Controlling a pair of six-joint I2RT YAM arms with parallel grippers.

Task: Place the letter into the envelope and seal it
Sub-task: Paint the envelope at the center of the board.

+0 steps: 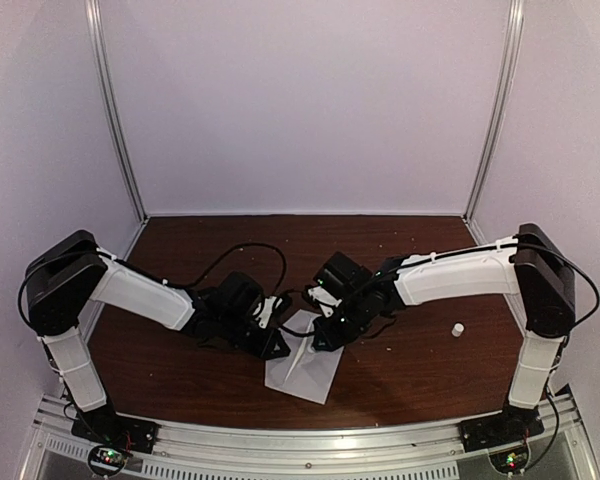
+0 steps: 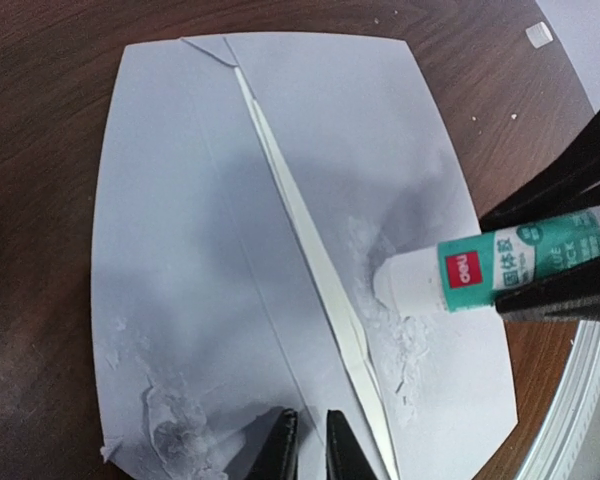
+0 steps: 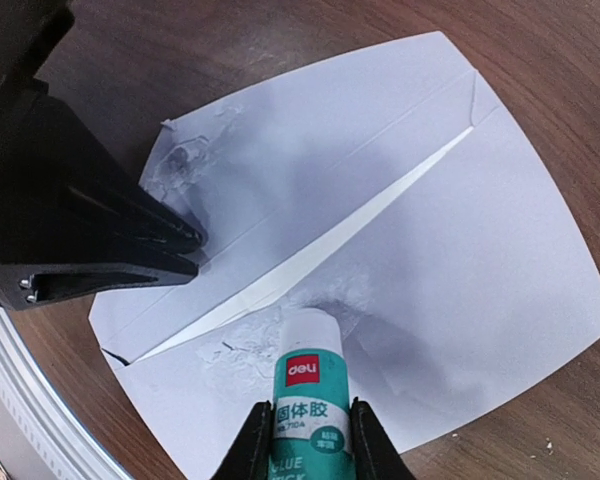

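Envelope [image 1: 305,375] lies flat on the dark wood table [image 1: 410,385], lower center of the top view, with both grippers meeting over its upper edge.

Left gripper [image 2: 312,440]: fingers [image 2: 280,455] are all but closed, with only a thin slit between them and nothing visible in it. The tips sit on the envelope near its edge, at the bottom center of the left wrist view. In the right wrist view the same gripper comes in from the left, its tips down on the paper. I can't tell whether it pinches the paper or just presses on it.

Right gripper [image 3: 310,430]: clamped on a glue stick [image 3: 308,385], a white tube with a green label and a red "deli" logo. The cap is off. The white tip touches the envelope just beside a long diagonal paper edge.

A bright white sliver [image 2: 310,250] runs along that diagonal edge, whiter than the greyish envelope around it. I can't tell whether it is the letter or the inside of the flap, and no separate letter is visible in any view.

Crumbly glue residue [image 2: 405,350] surrounds the stick's tip. A second patch [image 2: 165,430] sits in the lower left of the left wrist view, close to the left fingers.

1 small white cylinder [image 1: 458,328] stands on the table at the right of the top view, well apart from the envelope.
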